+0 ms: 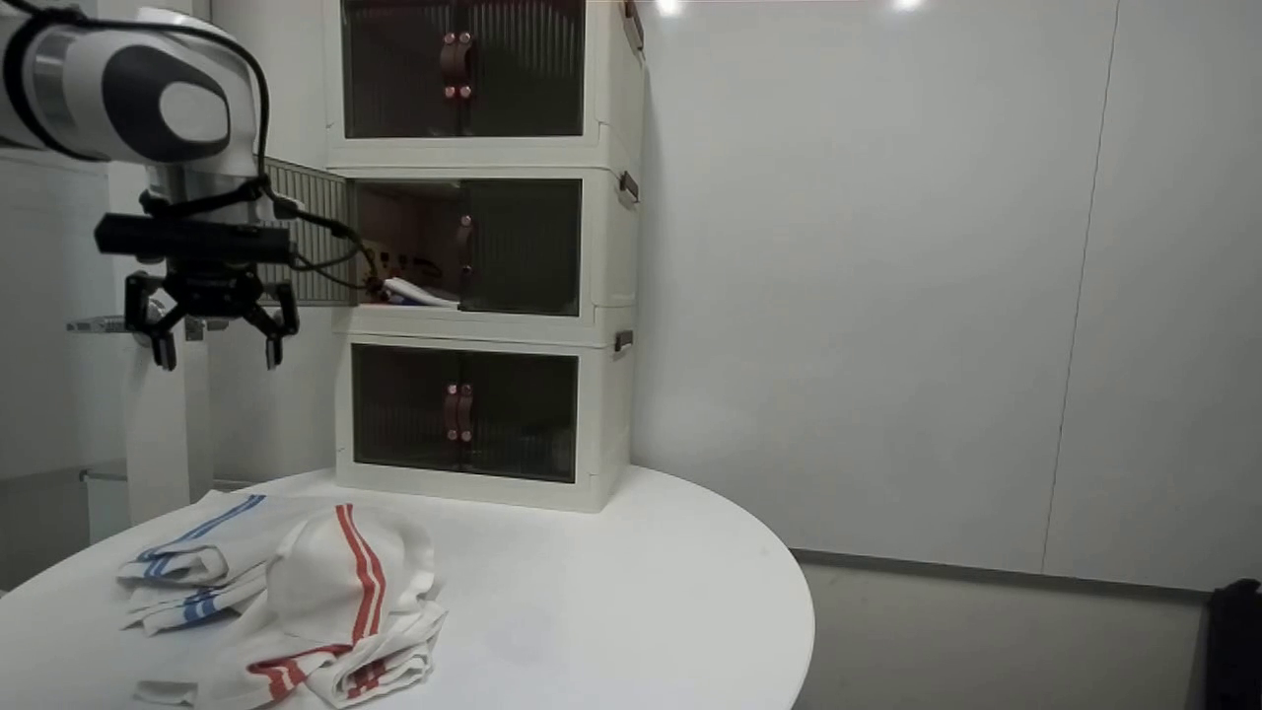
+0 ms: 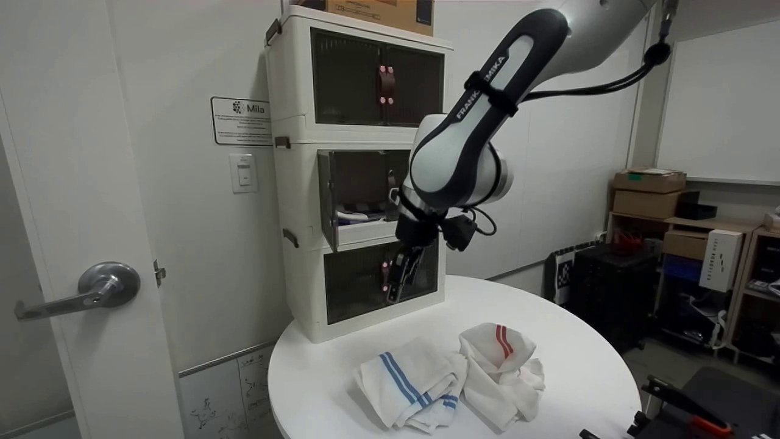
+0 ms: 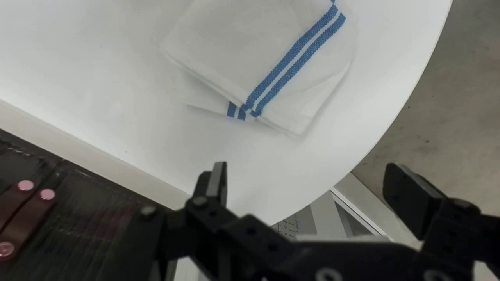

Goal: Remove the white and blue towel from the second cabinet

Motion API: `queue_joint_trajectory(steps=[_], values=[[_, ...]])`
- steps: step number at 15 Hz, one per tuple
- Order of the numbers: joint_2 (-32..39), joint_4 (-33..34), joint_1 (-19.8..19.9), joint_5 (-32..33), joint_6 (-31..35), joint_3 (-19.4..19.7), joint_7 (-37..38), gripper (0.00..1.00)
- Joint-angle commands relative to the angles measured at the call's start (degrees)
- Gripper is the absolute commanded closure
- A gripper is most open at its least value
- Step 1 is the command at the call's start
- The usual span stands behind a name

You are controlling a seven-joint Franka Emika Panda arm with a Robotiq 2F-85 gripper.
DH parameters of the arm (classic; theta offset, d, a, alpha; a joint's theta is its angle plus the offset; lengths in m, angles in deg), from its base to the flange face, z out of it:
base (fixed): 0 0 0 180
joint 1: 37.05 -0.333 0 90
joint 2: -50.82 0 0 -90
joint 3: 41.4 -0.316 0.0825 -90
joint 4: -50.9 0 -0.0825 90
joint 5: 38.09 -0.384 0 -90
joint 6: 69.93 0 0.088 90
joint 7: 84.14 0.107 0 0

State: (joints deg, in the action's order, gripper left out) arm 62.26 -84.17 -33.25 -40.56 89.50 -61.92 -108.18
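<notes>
The middle cabinet (image 1: 616,247) of a stack has its left door (image 2: 328,201) swung open. Inside lies a white cloth with a little blue (image 1: 419,293), partly hidden; it also shows in an exterior view (image 2: 356,216). A folded white towel with blue stripes (image 2: 396,381) lies on the round table; it also shows in the wrist view (image 3: 254,50). A crumpled white towel with red stripes (image 1: 325,592) lies beside it, touching. My gripper (image 1: 220,360) points down in mid-air near the stack, above table height. Its fingers are wide apart with nothing between them (image 3: 306,175).
The upper cabinet (image 1: 616,99) and lower cabinet (image 1: 606,424) have shut doors. The open door panel stands out near the arm. The white round table (image 1: 670,592) has a curved edge. A room door with a lever handle (image 2: 103,289) stands beside the stack.
</notes>
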Motion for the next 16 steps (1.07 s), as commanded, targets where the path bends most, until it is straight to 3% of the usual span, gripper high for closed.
queue_joint_trajectory(steps=[1, 5, 8, 12, 16], values=[[-13.7, -5.3, -1.2, -5.0, -9.3, 2.7, -2.9, 0.00], [-27.0, -7.6, -5.1, -1.4, -24.0, 9.4, -0.5, 0.00], [-37.1, -9.9, -6.4, 1.9, -31.2, 12.9, 3.1, 0.00], [-49.0, -13.6, -8.2, 2.1, -32.1, 15.0, 9.3, 0.00], [-59.4, -16.7, -6.9, 4.4, -33.5, 12.4, 20.6, 0.00]])
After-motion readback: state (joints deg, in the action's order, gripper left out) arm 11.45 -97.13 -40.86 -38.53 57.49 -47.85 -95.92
